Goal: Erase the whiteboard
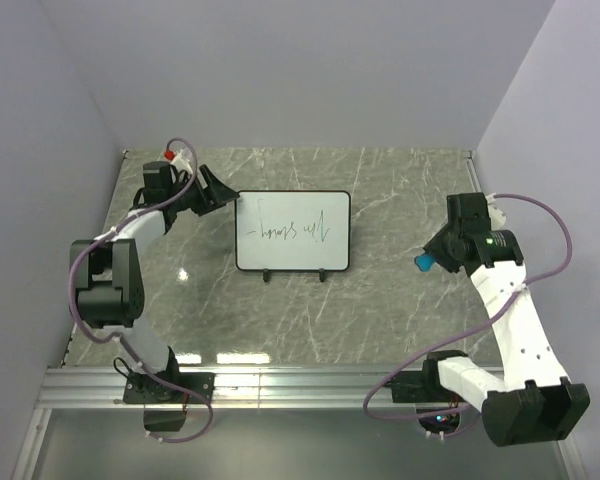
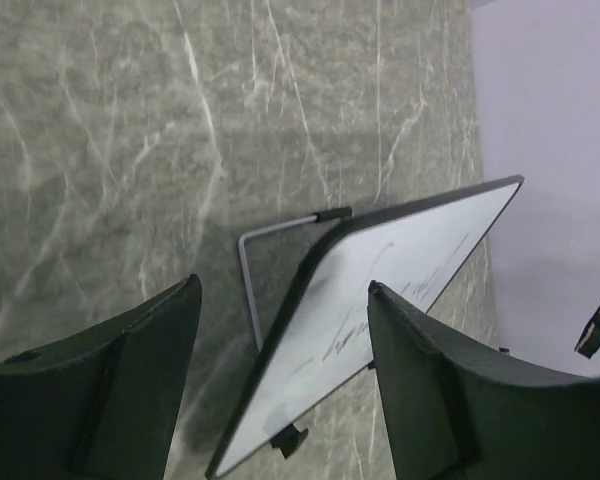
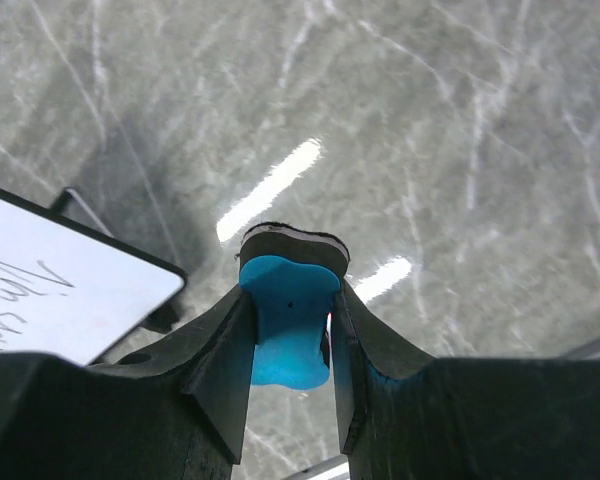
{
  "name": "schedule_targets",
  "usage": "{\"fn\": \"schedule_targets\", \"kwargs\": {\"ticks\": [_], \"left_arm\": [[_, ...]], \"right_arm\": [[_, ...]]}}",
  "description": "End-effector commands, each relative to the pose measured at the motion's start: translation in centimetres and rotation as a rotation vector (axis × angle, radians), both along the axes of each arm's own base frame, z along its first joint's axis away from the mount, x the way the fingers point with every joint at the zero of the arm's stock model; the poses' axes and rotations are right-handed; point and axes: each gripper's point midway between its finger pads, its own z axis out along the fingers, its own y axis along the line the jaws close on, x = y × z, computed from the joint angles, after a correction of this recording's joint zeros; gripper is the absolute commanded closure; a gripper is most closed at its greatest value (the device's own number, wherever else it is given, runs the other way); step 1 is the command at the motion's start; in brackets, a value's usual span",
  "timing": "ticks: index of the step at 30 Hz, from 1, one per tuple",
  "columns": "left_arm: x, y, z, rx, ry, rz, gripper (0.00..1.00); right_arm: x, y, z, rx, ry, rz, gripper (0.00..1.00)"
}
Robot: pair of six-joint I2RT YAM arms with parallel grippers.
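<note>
left gripper (image 1: 218, 196) (image 2: 283, 285): jaws stand well apart and hold nothing. in the left wrist view the left edge of the whiteboard (image 1: 293, 232) (image 2: 380, 270) lies in the gap between the two fingers (image 2: 130, 380); clear space shows between the left finger and the frame, and the right finger overlaps the board face. whether that finger touches the board cannot be told. in the top view this gripper sits at the board's far left corner

right gripper (image 1: 432, 258) (image 3: 292, 292): jaws closed on a blue eraser (image 1: 423, 262) (image 3: 280, 340), pinched by its sides. a dark felt layer (image 3: 292, 243) sits on the end that points away from the wrist. this gripper hovers over the table (image 1: 400, 200) toward its right edge, well apart from the board

whiteboard: placed near the centre of the table, slightly toward the far edge, long sides parallel to the near edge. dark handwriting (image 1: 285, 228) covers the middle of the face. two black feet (image 1: 269, 273) project from the near long side. a bent grey wire (image 2: 248, 270) shows behind the board's left edge. the board's near right corner appears at the left of the right wrist view (image 3: 50, 290)
</note>
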Motion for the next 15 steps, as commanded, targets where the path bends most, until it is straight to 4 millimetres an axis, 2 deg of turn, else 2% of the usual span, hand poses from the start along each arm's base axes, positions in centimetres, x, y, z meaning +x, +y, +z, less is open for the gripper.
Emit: {"fn": "schedule_targets", "kwargs": {"ticks": [1,2,4,5,7,15], "left_arm": [[2.5,-0.7,4.2,-0.034,-0.158,-0.058,0.28],[2.5,-1.1,3.4,-0.055,-0.136,-0.087,0.28],[3.0,-1.6,3.3,-0.09,-0.136,-0.111,0.29],[3.0,-1.8,2.6,-0.111,-0.12,-0.122,0.3],[2.7,-2.4,2.4,-0.158,-0.114,-0.152,0.31],[1.3,-3.2,1.3,-0.195,-0.078,-0.187,0.47]], "right_arm": [[-2.2,-1.4,-0.8,-0.053,0.052,-0.023,1.0],[-2.4,-1.5,-0.9,-0.055,0.055,-0.028,1.0],[-2.7,-1.6,-1.0,-0.057,0.062,-0.031,1.0],[-2.6,-1.6,-0.9,-0.058,0.057,-0.034,1.0],[-2.4,-1.7,-0.6,-0.06,0.048,-0.038,1.0],[-0.9,-1.3,-0.1,-0.048,0.028,-0.026,1.0]]}}
